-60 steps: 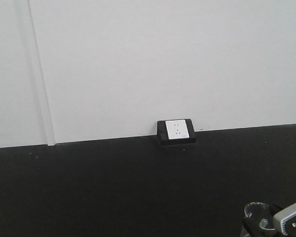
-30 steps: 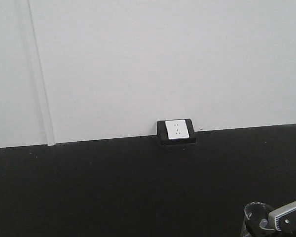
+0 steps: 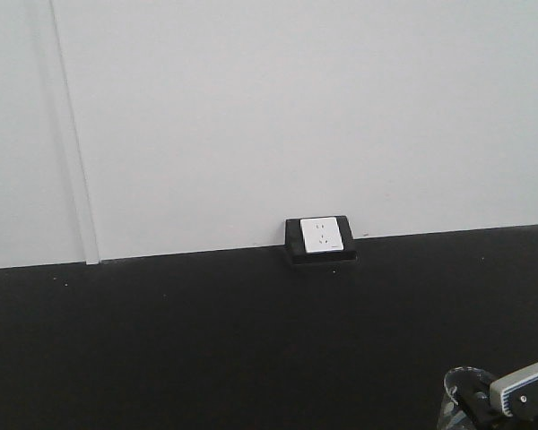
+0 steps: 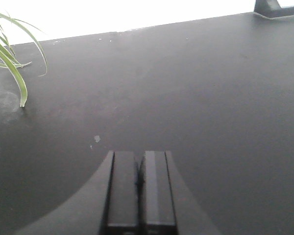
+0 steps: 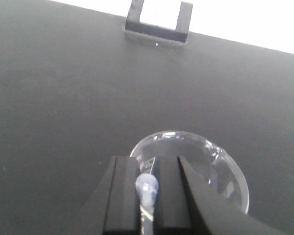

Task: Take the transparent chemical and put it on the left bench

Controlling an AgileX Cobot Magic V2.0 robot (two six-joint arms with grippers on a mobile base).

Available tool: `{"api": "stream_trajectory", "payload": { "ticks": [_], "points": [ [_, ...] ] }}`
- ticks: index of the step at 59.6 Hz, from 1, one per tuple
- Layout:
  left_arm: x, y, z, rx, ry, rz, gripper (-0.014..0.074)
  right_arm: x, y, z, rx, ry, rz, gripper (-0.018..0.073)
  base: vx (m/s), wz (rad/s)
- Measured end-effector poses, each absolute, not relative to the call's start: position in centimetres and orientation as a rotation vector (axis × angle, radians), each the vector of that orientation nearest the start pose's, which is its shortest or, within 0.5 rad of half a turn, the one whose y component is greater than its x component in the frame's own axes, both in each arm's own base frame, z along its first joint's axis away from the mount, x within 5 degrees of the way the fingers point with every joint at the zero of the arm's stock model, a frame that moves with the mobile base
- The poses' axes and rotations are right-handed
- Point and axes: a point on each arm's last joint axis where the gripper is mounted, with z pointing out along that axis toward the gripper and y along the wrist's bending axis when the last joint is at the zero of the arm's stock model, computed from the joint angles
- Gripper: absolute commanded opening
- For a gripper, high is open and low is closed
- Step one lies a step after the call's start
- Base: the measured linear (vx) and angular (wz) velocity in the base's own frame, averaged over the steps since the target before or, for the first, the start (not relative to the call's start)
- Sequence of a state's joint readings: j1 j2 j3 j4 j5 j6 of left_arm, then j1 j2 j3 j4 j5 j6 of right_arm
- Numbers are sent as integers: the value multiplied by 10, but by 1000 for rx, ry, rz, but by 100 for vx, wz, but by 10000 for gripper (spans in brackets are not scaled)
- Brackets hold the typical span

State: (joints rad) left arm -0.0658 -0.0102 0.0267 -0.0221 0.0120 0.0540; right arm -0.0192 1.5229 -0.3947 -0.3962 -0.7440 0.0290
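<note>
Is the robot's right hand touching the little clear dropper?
Touching. The right wrist view shows the fingers pressed against both sides of the dropper.

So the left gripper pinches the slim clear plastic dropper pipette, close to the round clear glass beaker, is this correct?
No, the right gripper pinches the slim clear plastic dropper pipette, close to the round clear glass beaker; the right wrist view shows it. The left gripper is shut on nothing.
</note>
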Motion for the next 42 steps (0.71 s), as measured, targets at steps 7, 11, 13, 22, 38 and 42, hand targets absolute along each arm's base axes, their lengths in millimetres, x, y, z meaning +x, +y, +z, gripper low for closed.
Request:
{"api": "stream_trajectory", "payload": {
  "ticks": [7,11,13,22,38,42],
  "points": [
    [57,-4,204,74,1510,-27,-3,251,19,187,-411,1797,43,24,0,-1],
    [57,-4,204,74,1510,-27,-3,247,19,198,-410,1760,27,-13,0,0],
    [57,-4,204,74,1510,-27,-3,244,18,206,-406,1742,18,-13,0,0],
    [57,-4,204,74,1510,-27,-3,224,17,238,-348,1694,32,-9,0,0],
    [57,-4,204,74,1510,-27,-3,161,17,272,-291,1632,51,-8,0,0],
    [57,-4,204,74,1510,-27,-3,145,17,267,-273,1633,58,-8,0,0]
  ]
}}
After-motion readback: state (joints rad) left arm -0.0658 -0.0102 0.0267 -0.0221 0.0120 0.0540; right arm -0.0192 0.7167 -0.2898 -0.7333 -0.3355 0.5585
